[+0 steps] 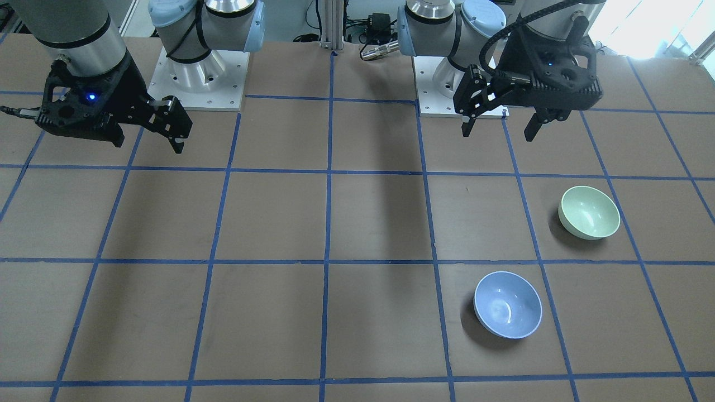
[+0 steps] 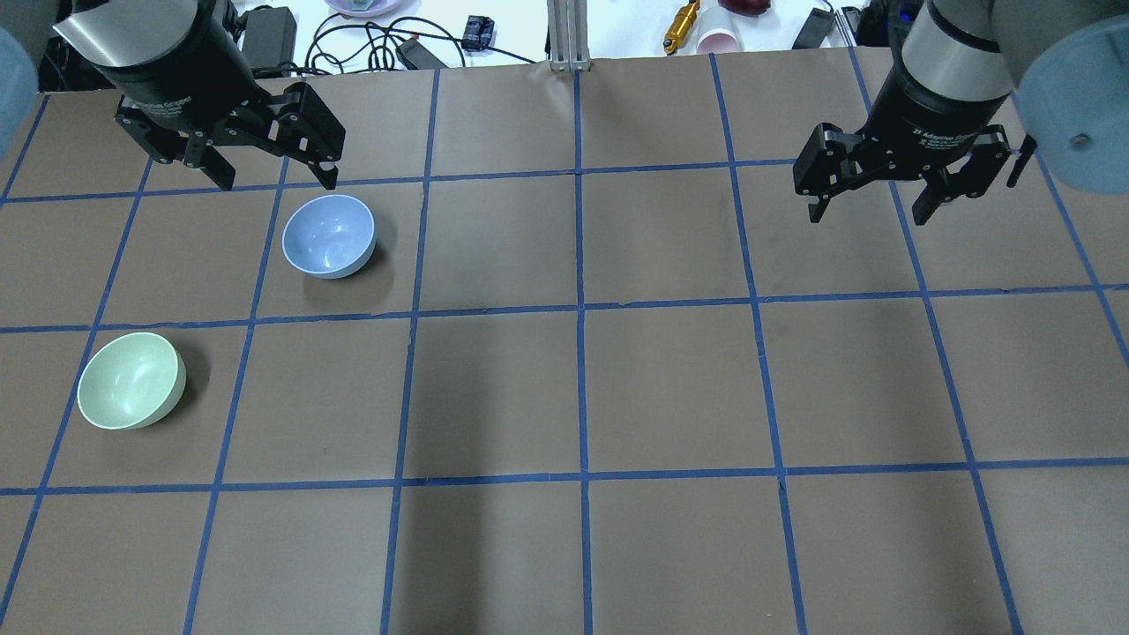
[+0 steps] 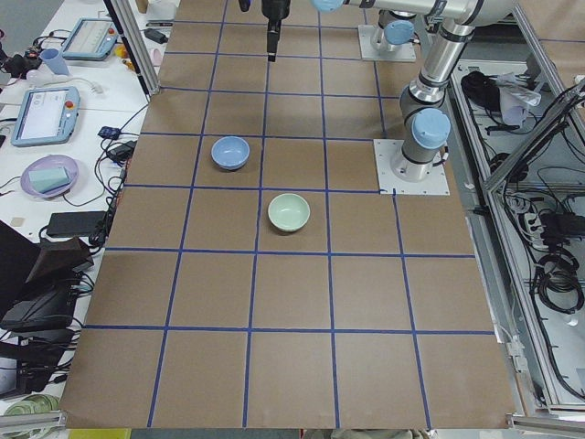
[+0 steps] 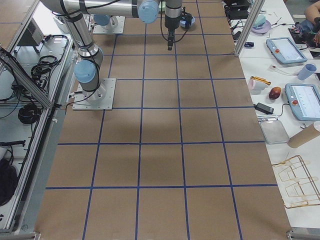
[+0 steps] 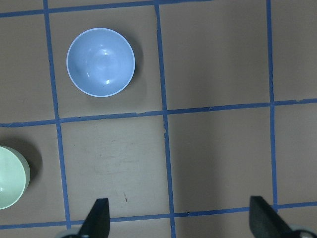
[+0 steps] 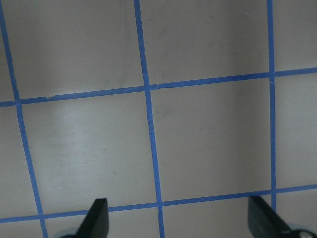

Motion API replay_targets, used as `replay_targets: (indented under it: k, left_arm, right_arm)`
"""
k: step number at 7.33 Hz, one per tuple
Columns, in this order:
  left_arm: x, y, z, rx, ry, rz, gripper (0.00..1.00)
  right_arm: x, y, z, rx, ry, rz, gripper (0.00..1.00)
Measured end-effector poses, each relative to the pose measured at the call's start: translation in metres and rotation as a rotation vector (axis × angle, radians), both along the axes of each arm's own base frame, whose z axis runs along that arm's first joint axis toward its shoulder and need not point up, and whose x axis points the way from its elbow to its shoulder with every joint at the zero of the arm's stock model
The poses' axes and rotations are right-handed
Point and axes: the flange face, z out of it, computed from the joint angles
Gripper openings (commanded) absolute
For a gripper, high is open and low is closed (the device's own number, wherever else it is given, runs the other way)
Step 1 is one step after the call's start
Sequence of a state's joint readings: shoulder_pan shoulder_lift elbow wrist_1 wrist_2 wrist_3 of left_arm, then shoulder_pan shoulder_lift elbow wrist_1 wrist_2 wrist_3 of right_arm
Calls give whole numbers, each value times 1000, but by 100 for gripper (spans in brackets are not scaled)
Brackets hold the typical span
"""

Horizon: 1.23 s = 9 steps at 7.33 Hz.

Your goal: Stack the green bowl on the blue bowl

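Green bowl and blue bowl upright, well apart, on the blue-taped table.

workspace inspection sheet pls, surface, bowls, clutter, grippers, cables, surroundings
surface: brown table with a blue tape grid, flat; no spills seen
job's things: green bowl and blue bowl, both upright, empty and apart, in diagonally neighbouring squares on the robot's left half; not yet stacked
clutter: nothing seen on the grid besides the two bowls
grippers: left gripper open, raised near the blue bowl, holding nothing; right gripper open, over bare table, holding nothing
cables: black leads lie beyond the table's far edge, off the grid
surroundings: side bench with screen units; arm bases bolted at the robot's edge
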<state>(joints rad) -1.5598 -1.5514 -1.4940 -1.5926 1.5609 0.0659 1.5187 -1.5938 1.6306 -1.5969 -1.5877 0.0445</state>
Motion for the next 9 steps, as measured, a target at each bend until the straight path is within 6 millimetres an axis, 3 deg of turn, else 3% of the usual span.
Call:
replay_targets:
  k: [4, 9]
  left_arm:
    - [3, 4, 6, 1, -1, 6, 100]
    - [5, 4, -2, 24, -7, -11, 100]
  right_arm:
    - [0, 0, 0, 0, 0, 0, 100]
    - [0, 0, 0, 0, 0, 0, 100]
